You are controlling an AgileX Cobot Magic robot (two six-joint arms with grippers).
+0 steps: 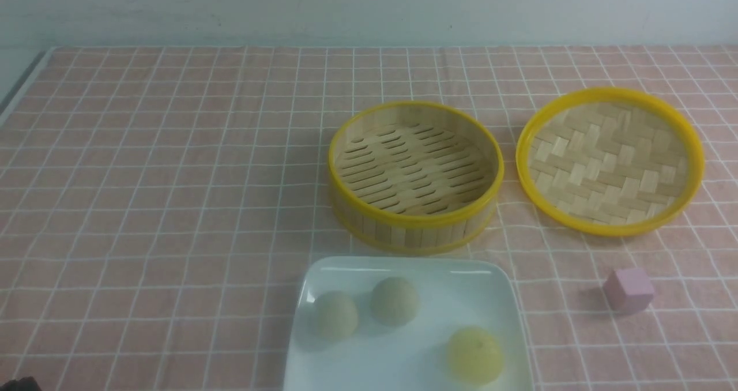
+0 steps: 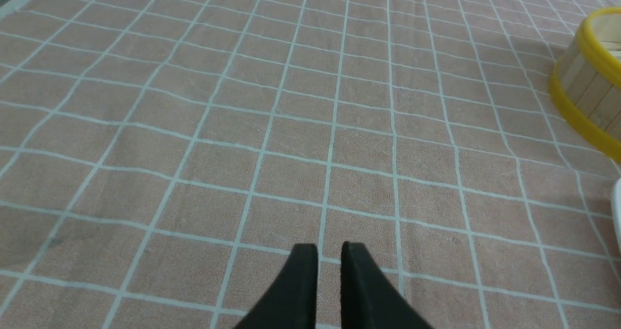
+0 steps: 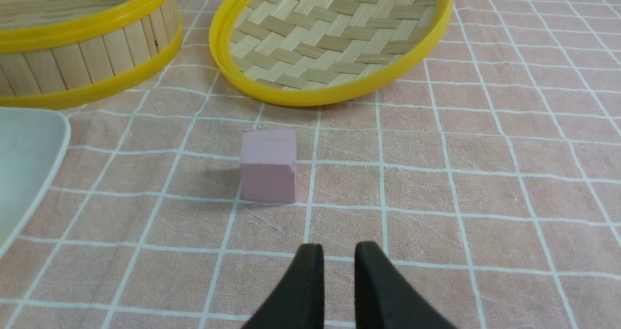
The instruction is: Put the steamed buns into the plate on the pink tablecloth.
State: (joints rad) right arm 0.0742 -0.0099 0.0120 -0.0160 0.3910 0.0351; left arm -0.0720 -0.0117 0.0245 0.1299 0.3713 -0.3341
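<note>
Right gripper (image 3: 335, 251) empty near pink cube (image 3: 268, 165); steamer (image 1: 415, 175), lid (image 1: 610, 160) beyond.

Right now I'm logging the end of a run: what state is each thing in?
Steamed buns: all three on the plate.
Plate: flat on the pink tablecloth.
Steamer: open, empty.
Lid: off, lying beside the steamer.
Left gripper: jaws nearly closed, empty.
Right gripper: jaws nearly closed, empty.

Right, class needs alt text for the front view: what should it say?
Three steamed buns, two cream and one yellow-green, sit on a white square plate on the pink tablecloth. Behind stand an empty bamboo steamer and its woven lid; a small pink cube lies right.
</note>
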